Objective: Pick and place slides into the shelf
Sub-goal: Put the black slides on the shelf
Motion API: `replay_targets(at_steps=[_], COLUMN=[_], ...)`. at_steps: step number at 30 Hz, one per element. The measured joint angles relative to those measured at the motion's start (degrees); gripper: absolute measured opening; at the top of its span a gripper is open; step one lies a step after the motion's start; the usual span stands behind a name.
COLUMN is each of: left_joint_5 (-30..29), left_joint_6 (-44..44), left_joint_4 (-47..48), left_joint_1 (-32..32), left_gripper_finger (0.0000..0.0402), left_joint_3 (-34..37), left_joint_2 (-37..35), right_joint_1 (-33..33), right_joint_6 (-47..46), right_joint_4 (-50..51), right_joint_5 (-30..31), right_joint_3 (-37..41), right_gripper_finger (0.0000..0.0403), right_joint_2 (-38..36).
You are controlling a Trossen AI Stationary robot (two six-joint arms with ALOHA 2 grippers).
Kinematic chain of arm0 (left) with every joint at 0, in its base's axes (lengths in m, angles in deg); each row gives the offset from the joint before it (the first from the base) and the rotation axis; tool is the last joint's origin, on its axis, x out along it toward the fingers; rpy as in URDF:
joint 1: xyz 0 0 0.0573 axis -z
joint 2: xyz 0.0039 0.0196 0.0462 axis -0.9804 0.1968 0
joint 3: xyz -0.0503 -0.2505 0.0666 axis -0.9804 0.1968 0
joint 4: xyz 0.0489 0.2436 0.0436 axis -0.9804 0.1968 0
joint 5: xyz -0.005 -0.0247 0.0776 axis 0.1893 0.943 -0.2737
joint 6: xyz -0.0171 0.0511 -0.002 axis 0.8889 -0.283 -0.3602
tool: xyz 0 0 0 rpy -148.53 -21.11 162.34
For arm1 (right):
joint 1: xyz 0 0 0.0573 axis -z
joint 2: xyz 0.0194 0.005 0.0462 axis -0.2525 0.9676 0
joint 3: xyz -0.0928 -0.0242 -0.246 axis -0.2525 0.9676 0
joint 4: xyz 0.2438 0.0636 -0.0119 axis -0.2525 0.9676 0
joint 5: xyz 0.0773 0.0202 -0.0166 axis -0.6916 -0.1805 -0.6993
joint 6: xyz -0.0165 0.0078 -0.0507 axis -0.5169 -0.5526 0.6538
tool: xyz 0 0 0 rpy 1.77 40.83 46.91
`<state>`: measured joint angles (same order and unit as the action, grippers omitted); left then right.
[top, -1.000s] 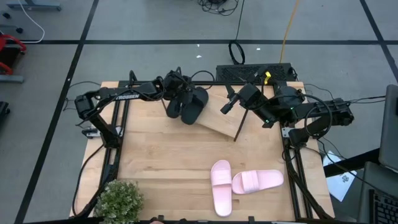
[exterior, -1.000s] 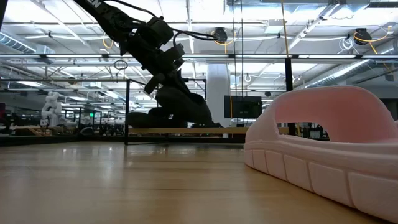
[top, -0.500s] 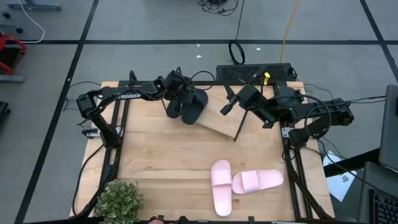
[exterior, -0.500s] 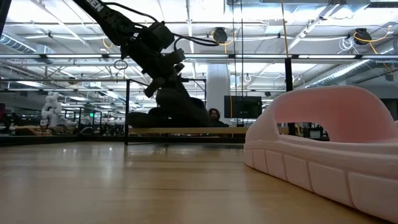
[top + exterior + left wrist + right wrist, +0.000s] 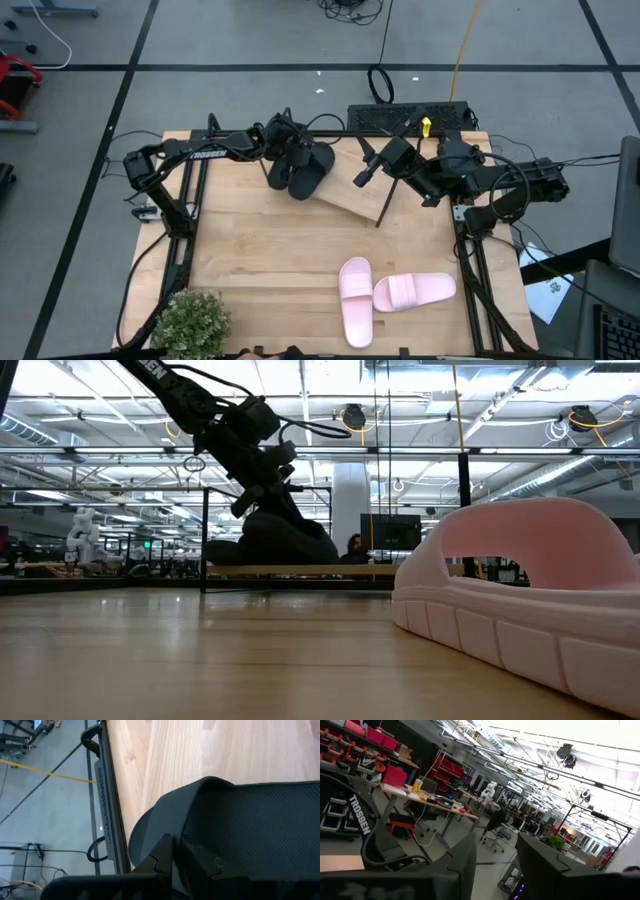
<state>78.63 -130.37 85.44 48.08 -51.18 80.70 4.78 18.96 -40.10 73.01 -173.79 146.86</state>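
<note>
Two black slides (image 5: 300, 168) lie side by side at the left end of the slanted wooden shelf (image 5: 358, 192), at the table's far middle. In the low view they are a dark mass (image 5: 285, 542) on the board (image 5: 380, 570). My left gripper (image 5: 284, 142) is over their far ends, shut on one black slide (image 5: 240, 825). My right gripper (image 5: 366, 172) hovers open and empty over the shelf's far right part. Two pink slides (image 5: 355, 300) (image 5: 414, 291) lie on the table near its front right, touching each other. My left gripper pinches a thin black edge of the slide's upper part (image 5: 176, 847) between its two fingers. In the low view the fingers (image 5: 262, 472) slant down at the slide from above and from the table's left. The slide's lower part is down on the shelf board.
A potted plant (image 5: 190, 320) stands at the table's near left corner. A bare stretch of tabletop (image 5: 260, 240) lies between the shelf and the pink slides. Black frame rails (image 5: 185, 210) run along the table's left and right edges. A person shows far behind the shelf (image 5: 352, 546).
My left gripper has come down a little with the black slide, which now sits lower on the shelf board. My right gripper has barely moved, still open.
</note>
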Motion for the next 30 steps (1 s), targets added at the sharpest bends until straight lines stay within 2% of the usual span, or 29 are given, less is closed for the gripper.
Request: replay_targets(at_steps=[11, 30], left_joint_5=[-2.07, -3.60], left_joint_6=[2.79, 4.34], left_joint_4=[1.32, 2.48], left_joint_1=[0.18, 0.33], left_gripper_finger=[0.0034, 0.0085], left_joint_3=[-0.04, -0.04], left_joint_2=[1.13, 1.11], right_joint_1=[0.00, 0.00], right_joint_6=[-2.10, -4.52], right_joint_4=[0.32, 2.64], right_joint_5=[0.00, -0.02], right_joint_3=[0.00, 0.00], right_gripper_finger=[0.0130, 0.0130], right_joint_2=[0.00, 0.00])
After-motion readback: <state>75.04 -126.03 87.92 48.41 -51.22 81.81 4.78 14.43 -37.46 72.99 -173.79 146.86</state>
